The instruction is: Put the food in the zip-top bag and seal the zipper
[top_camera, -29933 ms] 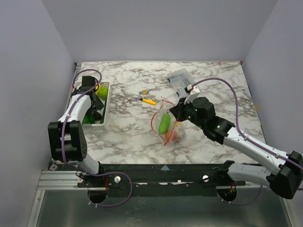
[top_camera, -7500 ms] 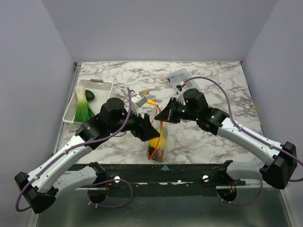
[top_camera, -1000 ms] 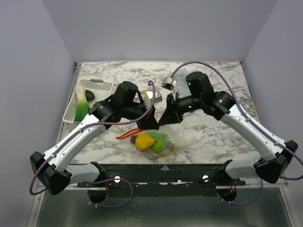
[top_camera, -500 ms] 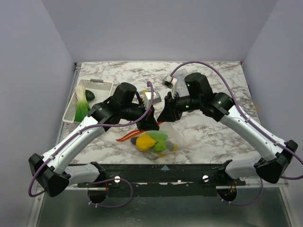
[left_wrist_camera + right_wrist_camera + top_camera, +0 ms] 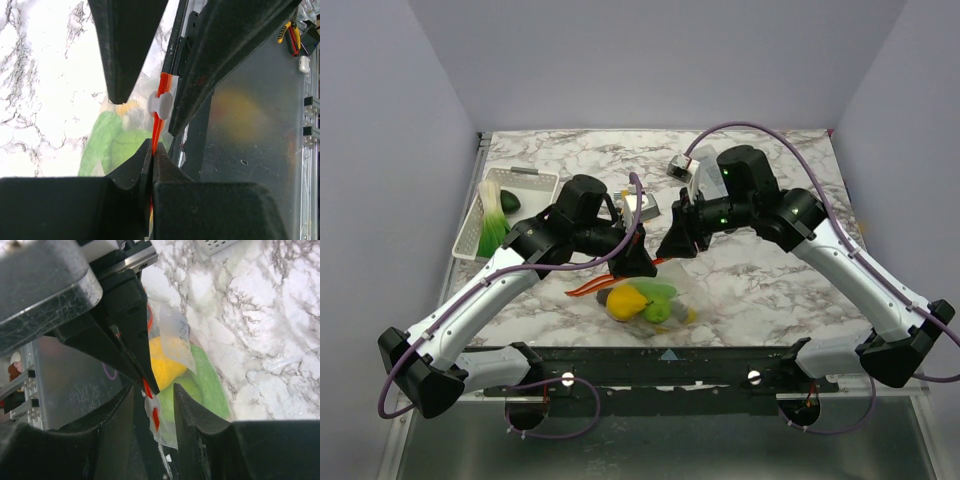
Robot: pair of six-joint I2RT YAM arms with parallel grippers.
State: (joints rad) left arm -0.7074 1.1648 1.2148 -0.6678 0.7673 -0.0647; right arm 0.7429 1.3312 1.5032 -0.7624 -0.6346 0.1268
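Observation:
The zip-top bag lies near the table's front edge, holding yellow food and green food. Its orange-red zipper rises to my left gripper, which is shut on the strip. In the left wrist view the gripper pinches the zipper just below its white slider. My right gripper is open, its fingers standing either side of the slider with gaps. Yellow food and green food show through the bag.
A white basket at the back left holds a white-green leek and a dark green piece. A small clear box sits behind the right arm. The table's front edge and black rail lie just below the bag.
My right gripper has opened off the zipper slider and drawn back slightly to the right. The left gripper keeps its hold on the strip; the bag has barely moved.

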